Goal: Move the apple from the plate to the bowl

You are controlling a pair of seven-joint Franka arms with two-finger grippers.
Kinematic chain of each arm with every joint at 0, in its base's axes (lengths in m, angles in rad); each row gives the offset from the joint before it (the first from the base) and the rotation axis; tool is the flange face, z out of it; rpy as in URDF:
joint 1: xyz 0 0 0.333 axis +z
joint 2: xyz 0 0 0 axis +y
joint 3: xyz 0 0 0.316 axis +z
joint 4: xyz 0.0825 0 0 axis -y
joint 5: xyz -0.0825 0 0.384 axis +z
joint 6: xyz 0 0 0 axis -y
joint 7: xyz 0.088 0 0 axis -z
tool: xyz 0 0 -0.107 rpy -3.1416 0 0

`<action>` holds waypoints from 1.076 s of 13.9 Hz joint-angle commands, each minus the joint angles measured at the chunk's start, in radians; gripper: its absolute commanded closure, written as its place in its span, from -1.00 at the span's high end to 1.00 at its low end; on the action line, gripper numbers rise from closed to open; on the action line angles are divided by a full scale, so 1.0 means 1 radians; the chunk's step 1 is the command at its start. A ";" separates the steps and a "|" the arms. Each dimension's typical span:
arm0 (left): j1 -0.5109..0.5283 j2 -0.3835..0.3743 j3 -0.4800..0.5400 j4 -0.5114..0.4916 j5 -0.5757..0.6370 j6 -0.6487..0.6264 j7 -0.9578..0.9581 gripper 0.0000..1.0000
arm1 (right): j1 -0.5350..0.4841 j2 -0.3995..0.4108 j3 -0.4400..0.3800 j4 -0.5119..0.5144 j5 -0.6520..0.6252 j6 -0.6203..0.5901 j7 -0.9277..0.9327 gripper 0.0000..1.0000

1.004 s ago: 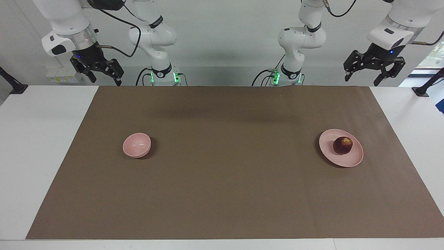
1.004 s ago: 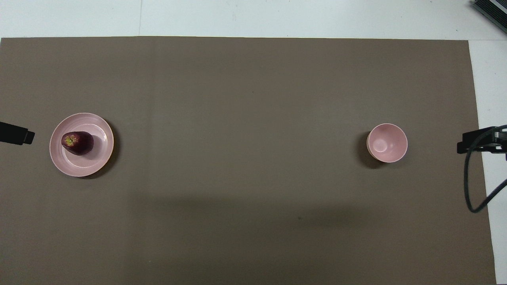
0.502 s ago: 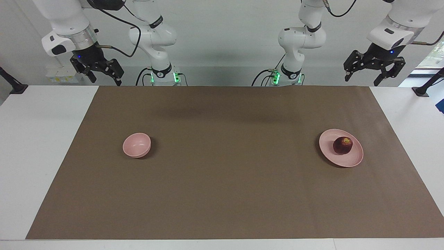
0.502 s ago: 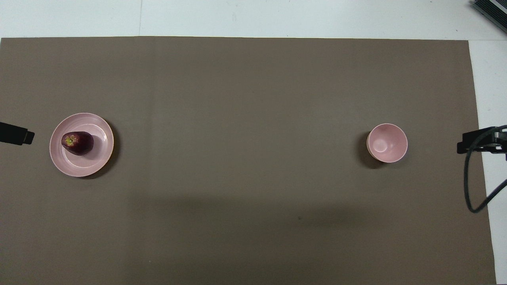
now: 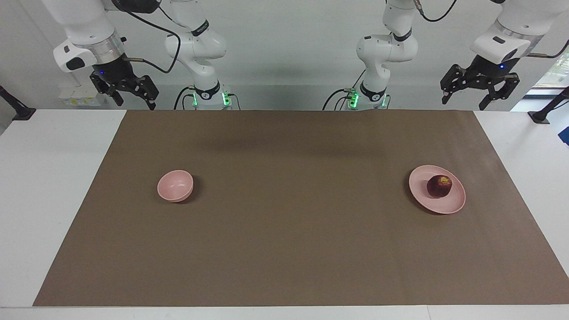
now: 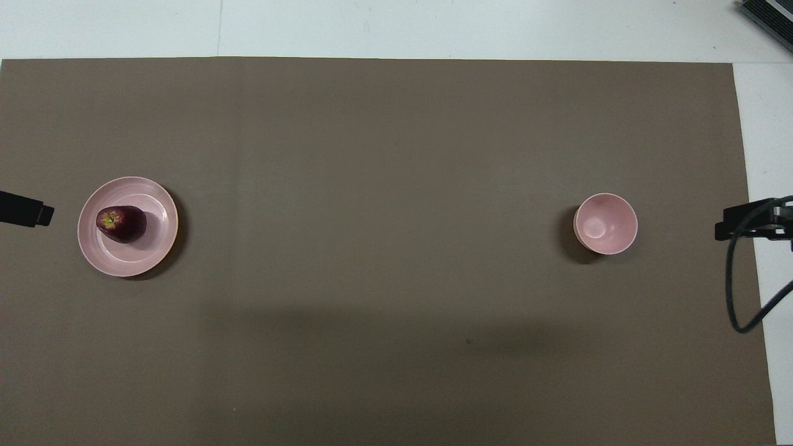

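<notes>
The dark red apple (image 5: 439, 186) lies on the wide pink plate (image 5: 453, 202) toward the left arm's end of the table; in the overhead view the apple (image 6: 121, 223) sits on the plate (image 6: 155, 244) off its middle. The small deep pink bowl (image 5: 175, 186) stands empty toward the right arm's end, and it also shows in the overhead view (image 6: 605, 223). My left gripper (image 5: 466, 100) hangs open and empty, high over the table's left end. My right gripper (image 5: 133, 100) hangs open and empty at the same height at its own end. Both arms wait.
A brown mat (image 5: 293, 231) covers most of the white table (image 5: 49, 186). The plate and the bowl stand far apart with bare mat between them. A black cable (image 6: 740, 291) hangs by the right gripper in the overhead view.
</notes>
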 commanded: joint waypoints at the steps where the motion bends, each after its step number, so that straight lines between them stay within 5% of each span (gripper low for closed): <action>1: 0.001 -0.010 0.001 -0.003 0.008 -0.004 0.009 1.00 | -0.007 -0.010 0.003 -0.010 0.007 0.003 -0.027 1.00; 15: 0.001 -0.011 0.001 -0.003 0.008 0.001 0.009 1.00 | -0.007 -0.010 0.003 -0.010 0.007 0.003 -0.027 1.00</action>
